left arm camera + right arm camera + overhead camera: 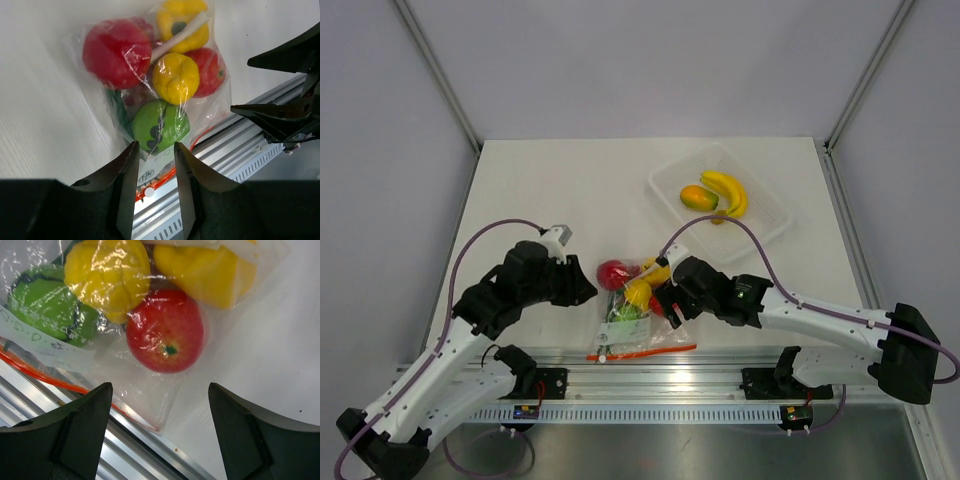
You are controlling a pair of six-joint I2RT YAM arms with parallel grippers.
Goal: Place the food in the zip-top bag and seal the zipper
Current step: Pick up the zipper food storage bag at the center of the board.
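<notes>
The zip-top bag (pixel 638 305) lies near the front edge of the table (pixel 550 190), between the two grippers, its orange-red zipper (pixel 640 351) running along the mouth just beside the metal rail (pixel 650 372). Through the clear plastic show a big red fruit (pixel 117 52), a yellow pepper (pixel 182 22), a yellow round fruit (pixel 175 77), a smaller red fruit (pixel 165 330), a green round fruit (pixel 160 125) and green stalks (pixel 117 107). The left gripper (pixel 155 146) hovers beside the bag's left side, jaws a narrow gap apart, with no plastic pinched that can be seen. The right gripper (pixel 160 387) hovers over the bag's other side, spread wide and holding nothing. The banana (pixel 728 190) and mango (pixel 698 197) lie in the white tray (pixel 770 215), well apart from the bag.
</notes>
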